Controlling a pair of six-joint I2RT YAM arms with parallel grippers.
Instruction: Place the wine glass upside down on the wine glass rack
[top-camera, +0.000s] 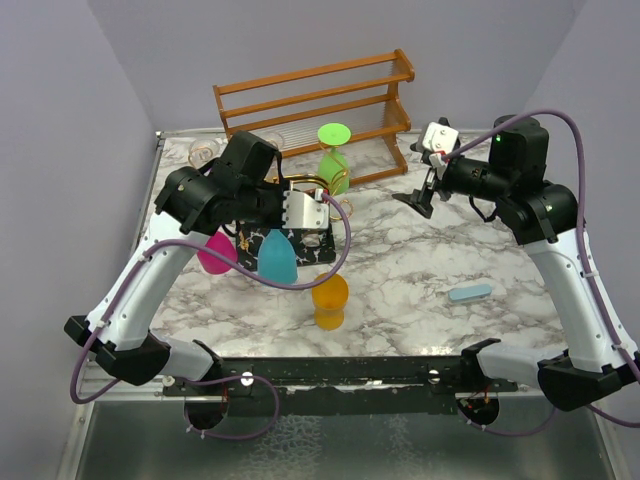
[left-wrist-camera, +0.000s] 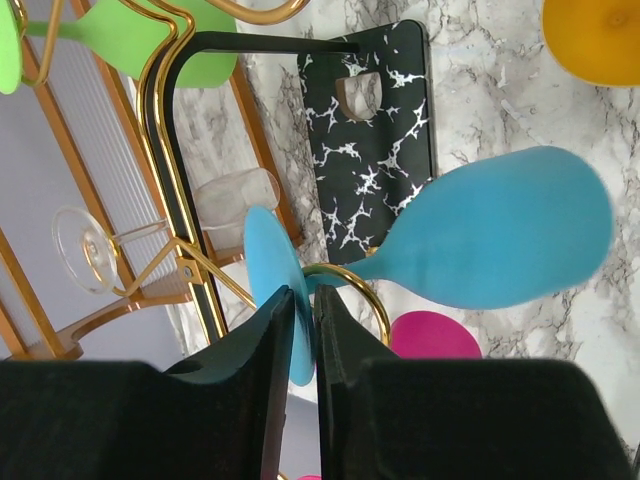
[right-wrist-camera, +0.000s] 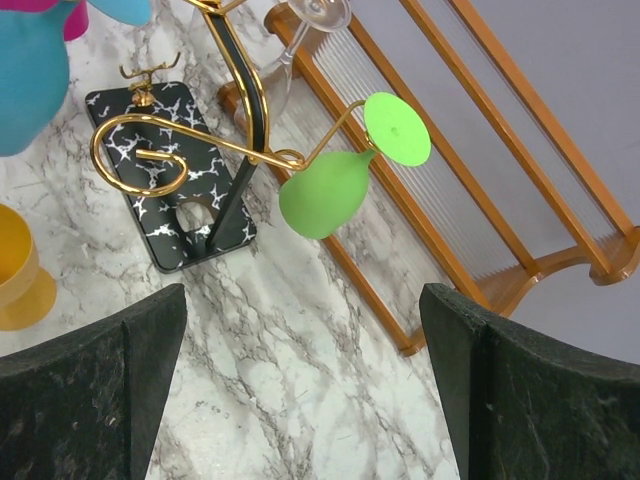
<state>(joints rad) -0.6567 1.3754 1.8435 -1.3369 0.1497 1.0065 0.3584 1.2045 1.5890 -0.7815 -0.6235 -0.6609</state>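
Blue and matte, the stemmed wine glass (left-wrist-camera: 500, 240) hangs bowl-down from a gold scroll arm (left-wrist-camera: 345, 272) of the thin gold wire wine glass rack, which stands on a black white-veined base (left-wrist-camera: 390, 180). The stem passes through the curl, and the flat foot disc (left-wrist-camera: 262, 250) sits on the far side of it.

1. Handling. I judge the glass light and rigid. Its opaque colour suggests plastic, so it is likely less fragile than true glass. The finish looks smooth, so I expect some slip. The bowl is too broad for a secure pinch, so I would take hold only at the foot rim or the stem. The wire rack also looks light, and a sideways pull on the glass could tip it.

2. Claw state. The left claw (left-wrist-camera: 305, 300) stands at the foot disc with its jaws almost together and only a narrow slit between them. The disc's edge lies in or just behind that slit, and I cannot tell whether the pads pinch it. The right claw (right-wrist-camera: 302, 330) is spread wide, holds nothing and hovers well apart from the rack.

3. Count.
- Coloured glasses: four. The blue one, a pink glass (top-camera: 213, 253) and a green glass (right-wrist-camera: 325, 190) are at the rack. An orange glass (top-camera: 330, 298) stands upright on the marble surface (top-camera: 420, 270).
- Clear glass (left-wrist-camera: 235, 205): one that I can confirm, hanging from the wire rack.
- Orange-brown two-tier wooden shelf (top-camera: 402, 68): one.
- Small pale blue block (top-camera: 469, 292): one.
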